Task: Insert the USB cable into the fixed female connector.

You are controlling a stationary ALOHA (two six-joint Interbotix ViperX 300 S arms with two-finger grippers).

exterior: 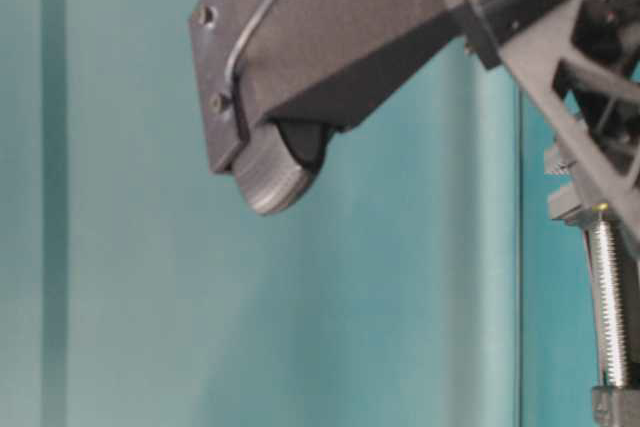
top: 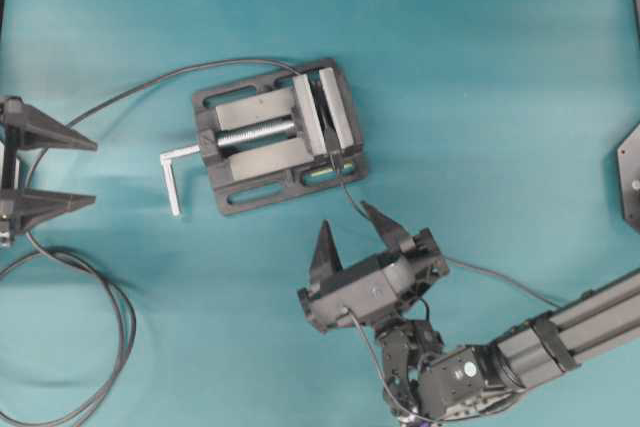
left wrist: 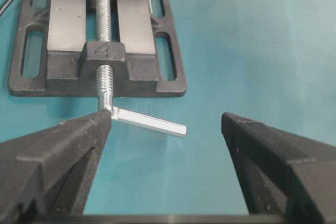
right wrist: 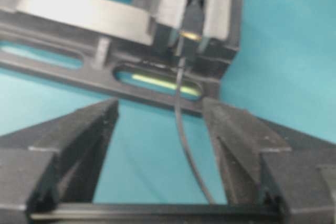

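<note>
USB cable (right wrist: pixel 181 108) plugged in, right-wrist close-up.

Matte black right claw (top: pixel 352 227) with tapered, textured fingers, thin grey cable over its housing, ribbed black arm (top: pixel 580 325) behind

Your USB cable (top: pixel 352 202) plug sits seated in the fixed female connector (right wrist: pixel 192 20) between the vise jaws; thin dark cable trails toward you across the table.
</note>
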